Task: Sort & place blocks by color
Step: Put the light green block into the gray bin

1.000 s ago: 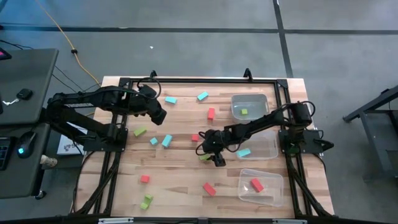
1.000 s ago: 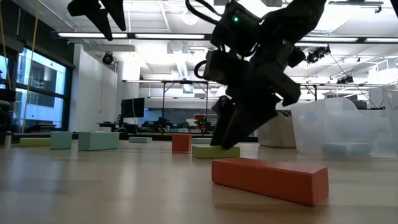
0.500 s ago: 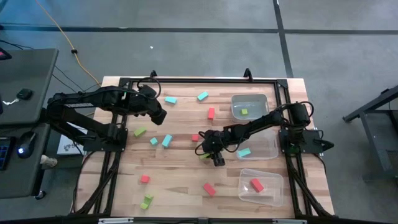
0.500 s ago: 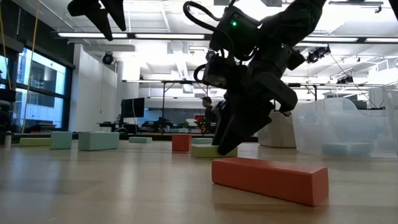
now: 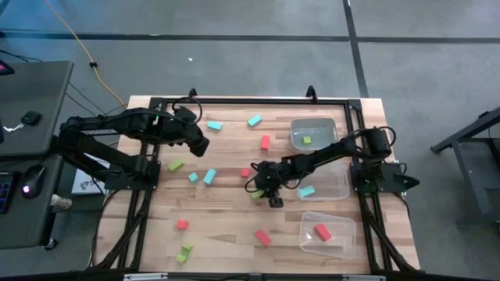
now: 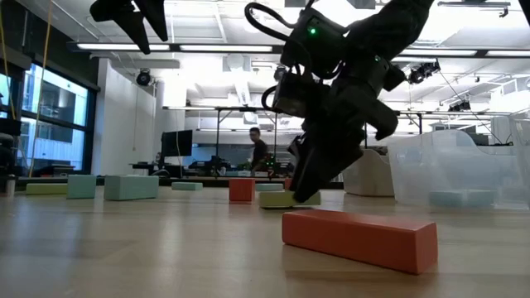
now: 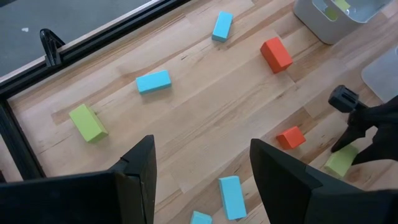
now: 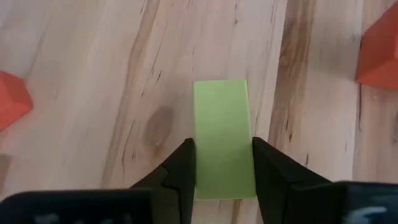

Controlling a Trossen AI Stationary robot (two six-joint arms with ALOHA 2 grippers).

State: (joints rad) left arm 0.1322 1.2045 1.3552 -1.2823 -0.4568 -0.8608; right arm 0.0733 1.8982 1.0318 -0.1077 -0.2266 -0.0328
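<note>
Small lime green, light blue and red-orange blocks lie scattered flat on the wooden table. My right gripper [image 5: 258,193] is down at the table's middle, shut on a lime green bar [image 8: 222,134], which also shows in the low view [image 6: 281,199]. An orange block [image 5: 245,173] lies just beyond it. My left gripper [image 7: 200,168] hangs open, high above the table's far left part, touching nothing. Below it lie a green block [image 7: 87,122] and blue blocks [image 7: 153,81]. My right gripper pinches the lime green bar by its two long sides [image 8: 199,155], one finger on each, at the end nearest the wrist. The fingers [image 8: 180,168] slant down from the table's right side and run along the bar. The bar lies on the table.
Three clear bins stand along the right side: the far one [image 5: 328,125] holds a green block, the middle one [image 5: 340,183] a blue block [image 5: 306,190], the near one [image 5: 340,238] a red block [image 5: 321,232]. A long orange bar [image 6: 360,238] lies close in the low view.
My right gripper has stayed in place and drawn its fingers together onto the lime green bar, which remains on the table.
</note>
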